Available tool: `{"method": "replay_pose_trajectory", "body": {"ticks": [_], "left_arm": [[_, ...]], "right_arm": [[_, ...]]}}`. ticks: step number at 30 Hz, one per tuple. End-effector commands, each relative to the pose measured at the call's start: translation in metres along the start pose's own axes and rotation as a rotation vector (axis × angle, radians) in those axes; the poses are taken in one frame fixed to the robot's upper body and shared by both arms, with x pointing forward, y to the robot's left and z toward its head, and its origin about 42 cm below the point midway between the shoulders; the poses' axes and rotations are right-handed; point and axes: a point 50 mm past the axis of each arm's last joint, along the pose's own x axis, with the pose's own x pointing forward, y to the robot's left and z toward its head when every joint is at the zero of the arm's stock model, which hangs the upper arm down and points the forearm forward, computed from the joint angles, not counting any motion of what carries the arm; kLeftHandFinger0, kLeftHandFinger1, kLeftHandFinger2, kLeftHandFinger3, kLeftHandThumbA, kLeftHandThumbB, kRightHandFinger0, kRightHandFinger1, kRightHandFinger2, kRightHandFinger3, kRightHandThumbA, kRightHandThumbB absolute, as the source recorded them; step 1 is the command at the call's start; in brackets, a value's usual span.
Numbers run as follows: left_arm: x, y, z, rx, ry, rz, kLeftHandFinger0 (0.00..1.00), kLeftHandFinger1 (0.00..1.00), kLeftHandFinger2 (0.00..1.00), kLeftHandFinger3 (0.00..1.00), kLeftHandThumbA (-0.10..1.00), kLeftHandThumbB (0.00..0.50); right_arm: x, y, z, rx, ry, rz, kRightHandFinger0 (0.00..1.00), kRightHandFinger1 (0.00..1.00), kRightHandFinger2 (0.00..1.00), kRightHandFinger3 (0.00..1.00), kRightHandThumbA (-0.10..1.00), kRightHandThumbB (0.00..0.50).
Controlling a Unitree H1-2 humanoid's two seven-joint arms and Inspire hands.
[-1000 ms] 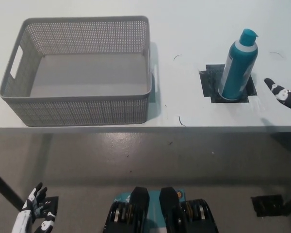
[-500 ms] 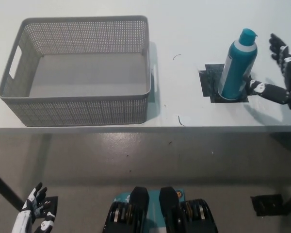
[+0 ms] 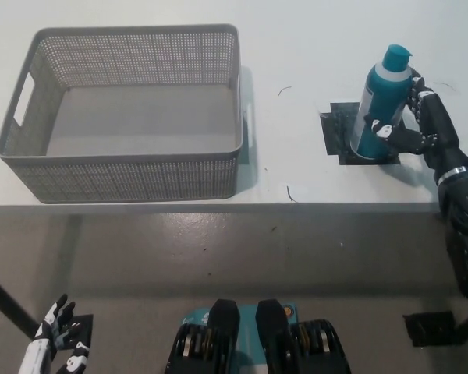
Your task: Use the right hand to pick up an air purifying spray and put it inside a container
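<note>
Because the spray can (image 3: 381, 105) stands upright at two o'clock, the right hand (image 3: 423, 125) wraps it sideways, its grip not yet visibly tight.

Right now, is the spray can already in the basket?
No, the spray can stands upright on the table's black tape patch, right of the empty basket.

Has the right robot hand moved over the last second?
Yes. The right robot hand has come in from the picture's right edge leftward to the spray can on its black mat, fingers now around it.
</note>
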Motion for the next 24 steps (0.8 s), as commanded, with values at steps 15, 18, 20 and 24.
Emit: {"method": "replay_pose_trajectory", "body": {"ticks": [15,18,20,24], "left_arm": [[0.000,0.004,0.009,-0.011,-0.060,-0.010,0.98,1.00,1.00,1.00,0.39,0.463],[0.001,-0.001,0.007,-0.008,-0.051,-0.024,1.00,1.00,1.00,1.00,0.34,0.462],[0.002,-0.002,0.007,-0.005,-0.050,-0.026,1.00,1.00,1.00,1.00,0.30,0.476],[0.002,0.001,0.008,-0.009,-0.048,-0.025,1.00,1.00,1.00,1.00,0.30,0.483]], "right_arm": [[0.043,-0.001,0.010,0.151,0.040,-0.105,1.00,1.00,1.00,1.00,0.68,0.500],[0.042,0.003,0.005,0.168,0.062,-0.144,1.00,1.00,1.00,1.00,0.48,0.484],[0.042,0.011,0.008,0.281,0.040,-0.278,1.00,0.95,0.89,0.93,-0.07,0.394],[0.040,0.019,0.008,0.358,0.003,-0.330,0.50,0.49,0.51,0.52,-0.10,0.350]]}}
